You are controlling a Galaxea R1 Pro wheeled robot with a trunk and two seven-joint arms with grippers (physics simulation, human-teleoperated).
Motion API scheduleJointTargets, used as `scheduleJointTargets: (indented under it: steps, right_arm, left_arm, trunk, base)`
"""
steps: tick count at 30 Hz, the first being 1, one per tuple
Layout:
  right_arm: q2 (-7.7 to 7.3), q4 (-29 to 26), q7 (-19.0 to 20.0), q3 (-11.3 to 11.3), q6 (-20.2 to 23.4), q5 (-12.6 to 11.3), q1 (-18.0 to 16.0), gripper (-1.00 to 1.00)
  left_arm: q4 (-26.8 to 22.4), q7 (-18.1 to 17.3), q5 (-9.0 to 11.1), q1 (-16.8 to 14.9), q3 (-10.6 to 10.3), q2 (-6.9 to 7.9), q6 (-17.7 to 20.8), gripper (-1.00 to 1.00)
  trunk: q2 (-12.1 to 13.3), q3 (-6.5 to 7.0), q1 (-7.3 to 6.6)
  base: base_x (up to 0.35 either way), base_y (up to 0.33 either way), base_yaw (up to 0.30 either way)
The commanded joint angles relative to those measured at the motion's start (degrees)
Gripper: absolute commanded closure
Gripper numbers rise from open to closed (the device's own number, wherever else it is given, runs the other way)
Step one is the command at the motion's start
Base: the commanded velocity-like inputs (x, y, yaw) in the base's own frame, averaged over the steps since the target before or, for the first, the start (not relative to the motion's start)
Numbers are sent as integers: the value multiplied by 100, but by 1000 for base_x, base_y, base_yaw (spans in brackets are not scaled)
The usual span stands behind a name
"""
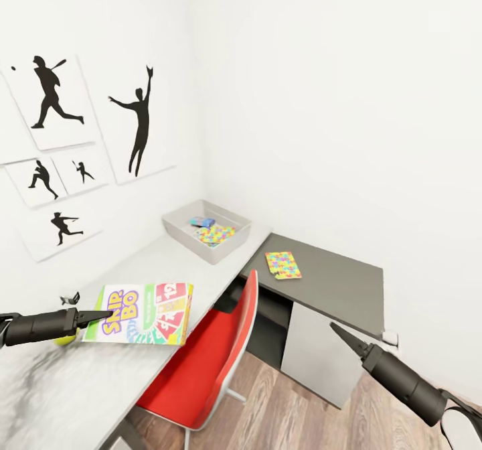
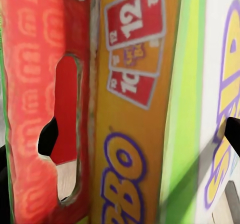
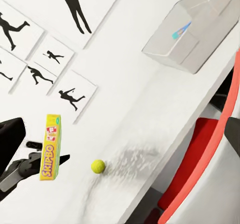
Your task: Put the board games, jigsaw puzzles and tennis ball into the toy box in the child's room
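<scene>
My left gripper [image 1: 106, 315] is shut on the near edge of the SKIP-BO board game [image 1: 144, 314], which hangs tilted a little above the pale table [image 1: 144, 259]. In the left wrist view the fingers [image 2: 233, 134] straddle the box's thickness [image 2: 135, 134]. The tennis ball [image 1: 64, 339] lies on the table under that arm, also seen in the right wrist view [image 3: 98, 166]. Against the back wall stands the grey toy box [image 1: 175, 226], with a blue board game [image 1: 201, 222] and one jigsaw puzzle [image 1: 215, 234] inside. The other jigsaw puzzle [image 1: 283, 264] lies on the dark end section. My right gripper [image 1: 337, 331] is open and empty.
A red chair [image 1: 214, 349] is tucked against the table's front edge between my arms. The dark grey lower section [image 1: 341, 282] runs along the right wall. Silhouette posters [image 1: 60, 169] hang on the left wall. Wooden floor [image 1: 288, 410] lies below.
</scene>
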Motion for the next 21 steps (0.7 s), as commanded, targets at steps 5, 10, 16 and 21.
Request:
scheduleJointTargets:
  steps: [5, 10, 16, 21]
  right_arm:
    - [-5, 0, 390, -7, -240, -26, -5, -100]
    - [-3, 0, 593, -8, -356, -25, -5, -100]
    - [-1, 1, 629, -1, -383, -18, -5, -100]
    - [-1, 3, 642, 1, -396, 22, 1, -100]
  left_arm:
    - [-2, -24, -2, -5, 0, 1, 59, 100]
    - [-2, -24, -4, -6, 3, 6, 56, 100]
    - [-2, -24, -4, -5, 6, 9, 52, 100]
    - [-2, -24, -1, -7, 12, 9, 51, 100]
  trunk:
    - [-12, 31, 4]
    - [-12, 77, 4]
    - [-12, 134, 4]
    - [-12, 164, 4]
  base:
    - [0, -262, 0]
    - [13, -286, 0]
    - [158, -197, 1]
    - [199, -36, 20]
